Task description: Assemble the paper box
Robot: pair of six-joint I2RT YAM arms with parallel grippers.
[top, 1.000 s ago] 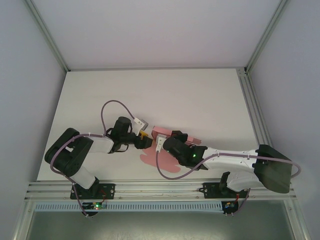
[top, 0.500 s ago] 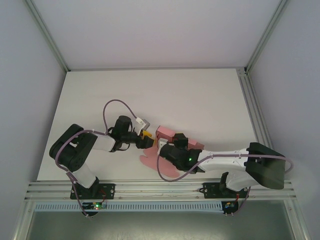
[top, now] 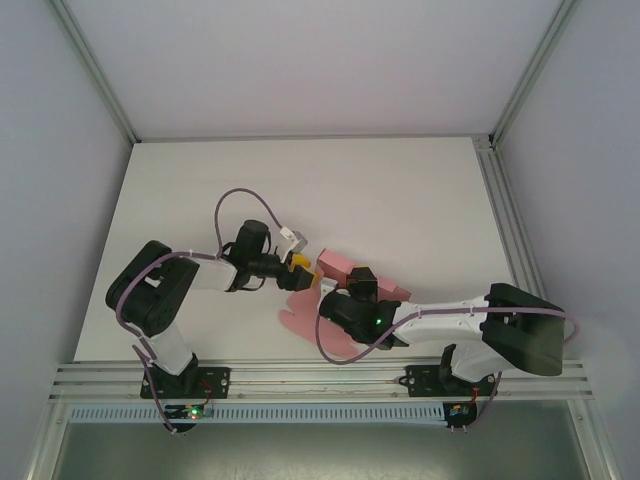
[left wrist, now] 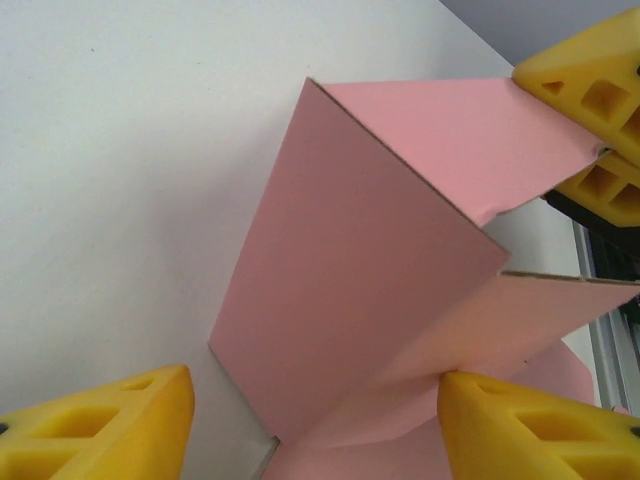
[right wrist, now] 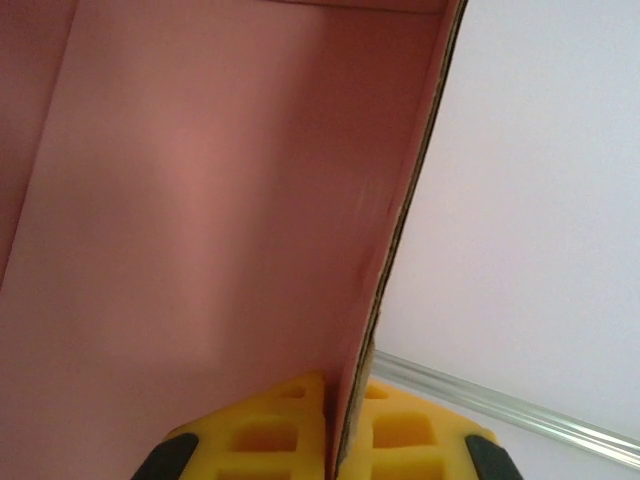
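- The paper box (top: 336, 268) lay mid-table between the arms; its far panel was still a standing wall.
- The right gripper (right wrist: 340, 440) stayed pinched shut on that panel's edge.
- The left gripper (left wrist: 310, 435) had slid closer, jaws apart astride the fold; probably ready to crease it.
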